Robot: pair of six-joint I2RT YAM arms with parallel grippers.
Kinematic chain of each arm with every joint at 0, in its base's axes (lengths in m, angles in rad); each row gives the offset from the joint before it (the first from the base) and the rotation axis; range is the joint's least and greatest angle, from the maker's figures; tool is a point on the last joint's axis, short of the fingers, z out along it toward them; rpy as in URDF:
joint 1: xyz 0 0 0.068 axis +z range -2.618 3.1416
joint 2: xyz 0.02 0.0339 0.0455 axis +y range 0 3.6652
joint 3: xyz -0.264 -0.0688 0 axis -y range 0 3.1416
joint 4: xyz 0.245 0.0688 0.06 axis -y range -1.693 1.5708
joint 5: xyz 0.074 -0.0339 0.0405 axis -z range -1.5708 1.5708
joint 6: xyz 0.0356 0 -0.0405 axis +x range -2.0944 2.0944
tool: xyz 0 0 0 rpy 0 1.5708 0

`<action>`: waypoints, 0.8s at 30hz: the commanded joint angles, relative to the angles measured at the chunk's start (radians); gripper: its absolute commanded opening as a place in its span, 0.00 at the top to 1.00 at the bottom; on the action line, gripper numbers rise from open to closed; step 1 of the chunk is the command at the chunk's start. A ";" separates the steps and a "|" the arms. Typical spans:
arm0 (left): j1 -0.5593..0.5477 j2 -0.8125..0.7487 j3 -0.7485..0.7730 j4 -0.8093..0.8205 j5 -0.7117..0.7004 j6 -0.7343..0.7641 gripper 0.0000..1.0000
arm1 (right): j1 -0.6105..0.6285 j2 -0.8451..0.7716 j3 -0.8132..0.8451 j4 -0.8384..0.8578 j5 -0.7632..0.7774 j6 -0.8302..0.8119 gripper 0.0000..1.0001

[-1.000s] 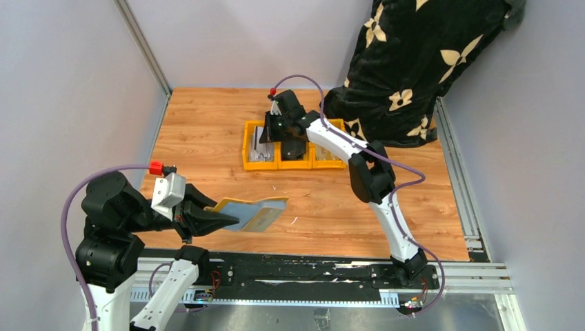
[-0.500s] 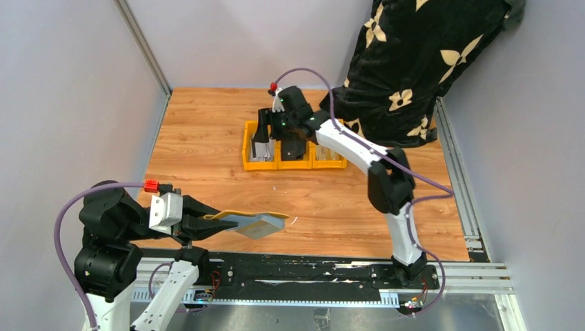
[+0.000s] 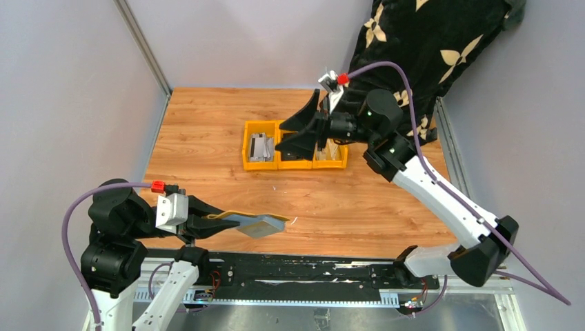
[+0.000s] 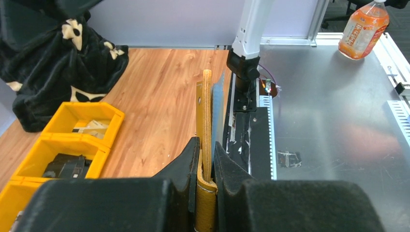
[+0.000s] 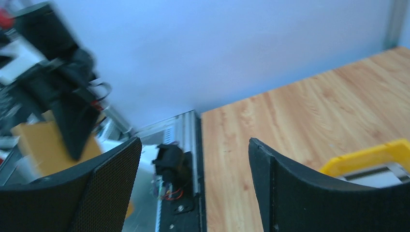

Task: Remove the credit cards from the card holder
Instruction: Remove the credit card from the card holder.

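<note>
- Wooden tabletop (image 3: 207, 138) is being shown from above, with yellow bins (image 3: 295, 165) at its far side.
- Right gripper (image 3: 283, 140) is being lifted back from the leftmost bin, its jaws newly spread wide and gripping nothing.
- Silvery credit cards (image 3: 261, 146) are being left lying in that bin, so a delivery is being judged complete.
- Card holder (image 3: 259, 222) is being pinched tight by the left gripper (image 3: 214, 222) above the near edge; another extraction is likely being awaited.
</note>
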State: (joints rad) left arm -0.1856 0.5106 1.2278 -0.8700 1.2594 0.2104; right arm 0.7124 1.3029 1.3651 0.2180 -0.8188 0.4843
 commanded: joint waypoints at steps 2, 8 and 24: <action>0.000 -0.009 -0.011 0.022 0.001 0.021 1.00 | 0.129 -0.093 -0.079 0.034 -0.231 -0.034 0.15; 0.000 0.002 -0.023 0.019 -0.026 0.018 1.00 | 0.338 -0.124 -0.030 -0.269 -0.147 -0.301 0.15; 0.000 -0.012 -0.050 0.002 -0.314 0.081 1.00 | 0.587 0.021 0.100 -0.405 0.355 -0.431 0.68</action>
State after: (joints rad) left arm -0.1860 0.5076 1.1870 -0.8997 1.0843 0.2520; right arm 1.2411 1.3010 1.4334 -0.1825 -0.6140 0.0753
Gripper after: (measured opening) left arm 0.129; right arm 0.344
